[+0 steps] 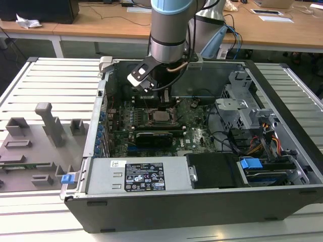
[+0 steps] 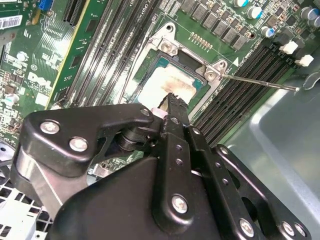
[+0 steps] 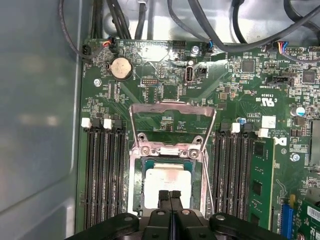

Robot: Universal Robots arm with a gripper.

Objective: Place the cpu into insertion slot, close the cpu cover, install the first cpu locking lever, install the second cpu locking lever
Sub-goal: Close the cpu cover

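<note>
at the exterior view's left a grey jig plate point(image 1: 30, 143) lies on the slatted table point(image 1: 55, 70), just beside the open case point(image 1: 202, 214). inside the case a silver power supply point(image 1: 141, 176) sits along the near wall, and behind it the green board point(image 1: 197, 133) lies flat. the arm point(image 1: 169, 30) comes down into the case over the board's middle, with the gripper point(image 3: 170, 196) low above the slot point(image 3: 147, 164). the jaws are pressed together, finger against finger, holding nothing. the cpu point(image 3: 167, 181) sits in the slot, its metal top smeared with pale paste. the fingertips point(image 2: 176, 106) hang over one edge of it; whether they touch it i cannot tell. the cover point(image 3: 170, 106) tilts up from its hinge end, off the cpu, with the board showing through its window. black memory slots point(image 3: 102, 170) run along both sides of the slot. in the second wrist view a thin lever point(image 2: 260, 83) sticks out from a corner of the slot across the memory slots. toward the exterior view's right a metal drive cage point(image 1: 242, 103) stands in the case, with a blue tab point(image 1: 251, 163) nearer the front wall among cables.
</note>
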